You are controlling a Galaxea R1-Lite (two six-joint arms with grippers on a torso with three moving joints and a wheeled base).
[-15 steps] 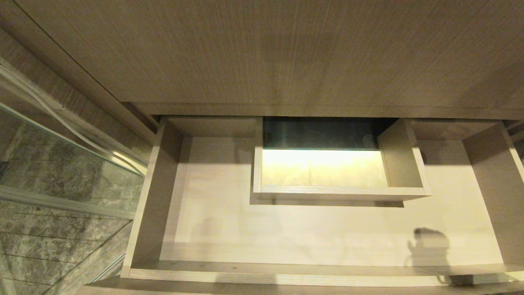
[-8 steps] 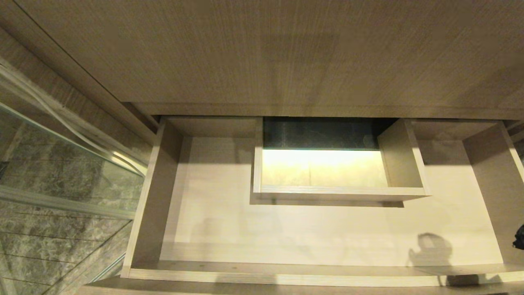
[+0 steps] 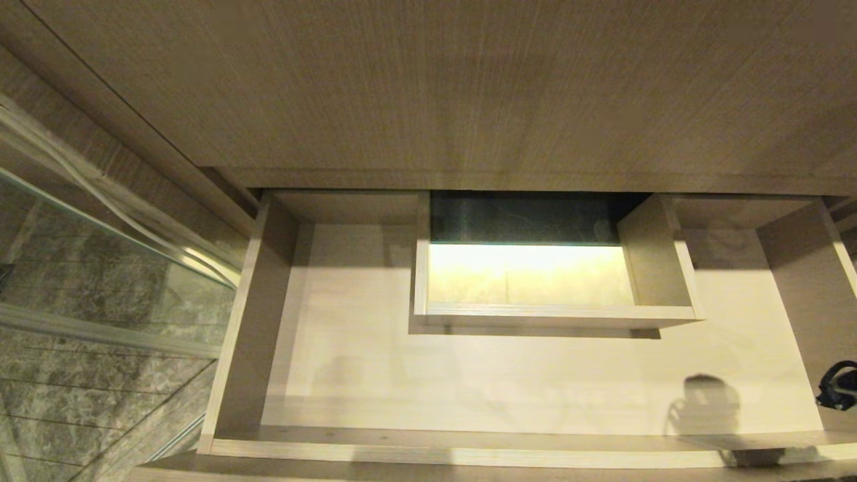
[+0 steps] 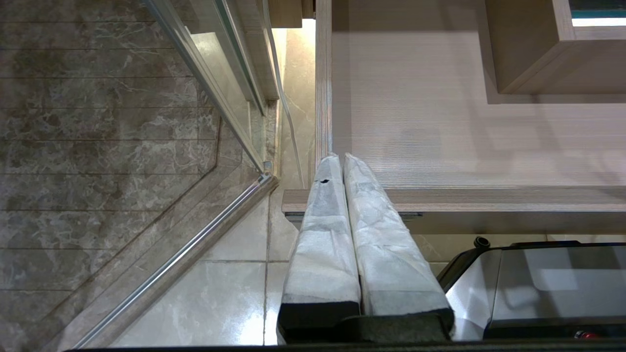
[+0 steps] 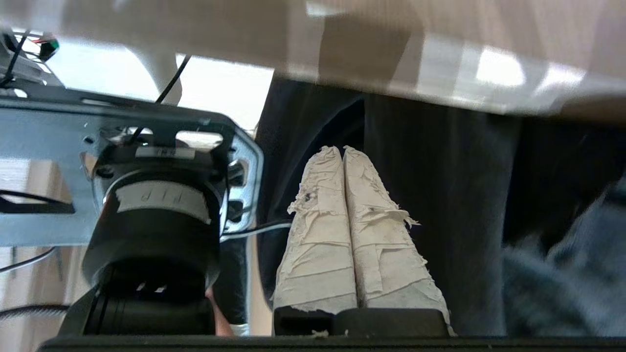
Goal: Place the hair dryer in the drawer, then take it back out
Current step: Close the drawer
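A: Head view first. Count?
B: One drawer [image 3: 244, 321], pulled open, bare pale floor inside. One boxed cut-out [image 3: 659, 268] in the drawer's middle at its back wall, lit yellow inside. One shadow blob [image 3: 703, 402] on the drawer floor near the front right corner.
A: Hair dryer?
B: Not visible in any of the three views, so I cannot tell where it is. It is not on the part of the drawer floor that shows.
A: Arms?
B: One dark arm part [image 3: 837, 391] pokes in at the drawer's right wall, near the front. That's the right arm.
A: Right gripper?
B: Right wrist view: right gripper [image 5: 342, 150], two white-wrapped fingers pressed flat together, clenched on nothing. Dark cloth [image 5: 440, 195] hangs behind them, and one black round unit on a metal bracket [image 5: 156, 220] sits beside them. Its place relative to the drawer is unclear in this view.
A: Left?
B: Left wrist view: left gripper [image 4: 338, 157], two wrapped fingers, also squeezed together and empty, tips over the drawer's front left corner. Parked.
A: Anything else?
B: One glass panel [image 4: 205, 73] left of the drawer, marble floor [image 4: 98, 146] beyond it, and the robot base [image 4: 538, 283] below the drawer's front rail.
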